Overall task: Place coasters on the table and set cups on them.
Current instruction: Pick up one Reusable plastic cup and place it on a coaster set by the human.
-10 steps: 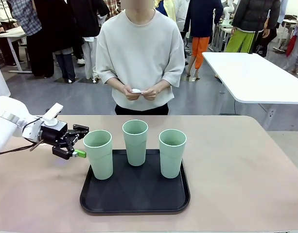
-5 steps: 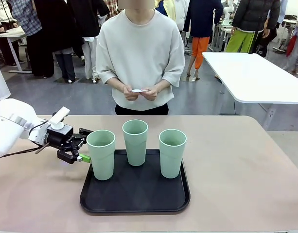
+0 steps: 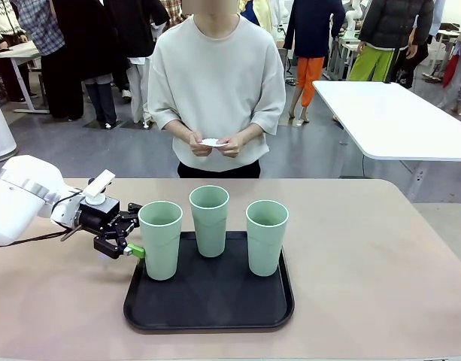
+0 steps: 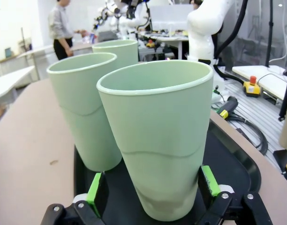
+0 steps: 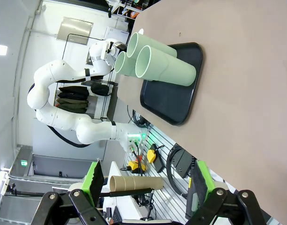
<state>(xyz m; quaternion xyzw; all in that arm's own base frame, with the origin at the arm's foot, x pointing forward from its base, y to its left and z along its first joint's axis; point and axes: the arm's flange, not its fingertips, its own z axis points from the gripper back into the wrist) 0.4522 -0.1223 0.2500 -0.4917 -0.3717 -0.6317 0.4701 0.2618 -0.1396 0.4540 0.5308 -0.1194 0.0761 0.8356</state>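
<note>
Front view: three cups stand upright on the black tray (image 3: 207,301) at mid-table (image 3: 365,263). The left arm reaches in low from the side. The left gripper (image 3: 132,232) straddles the left cup (image 3: 161,241) near its lower half. The middle cup (image 3: 209,222) and right cup (image 3: 266,237) stand apart from it, untouched.

Left wrist view: the left gripper (image 4: 151,183) has its jaws spread wide, one green pad on each side of the cup's narrow base. One pad sits just beside the wall and the other shows a gap, so I judge no squeeze yet.

Right wrist view: the right gripper (image 5: 147,180) is spread and empty, well back from the tray.

Across the table the person pinches a white coaster (image 3: 212,142) between both hands (image 3: 202,145) at waist height. I see no coaster on the table.

Step in hand, as I judge it: the grasp on the first cup, with the coaster not yet laid.

Next move calls for:
- closing the pads squarely on the tapered wall, since a low grip on a narrowing cup could slip or tip it
- lifting straight up to clear the tray lip and the neighbouring cup
- a coaster laid on bare table before the cup can be set down

Where the coaster will go cannot be told.
</note>
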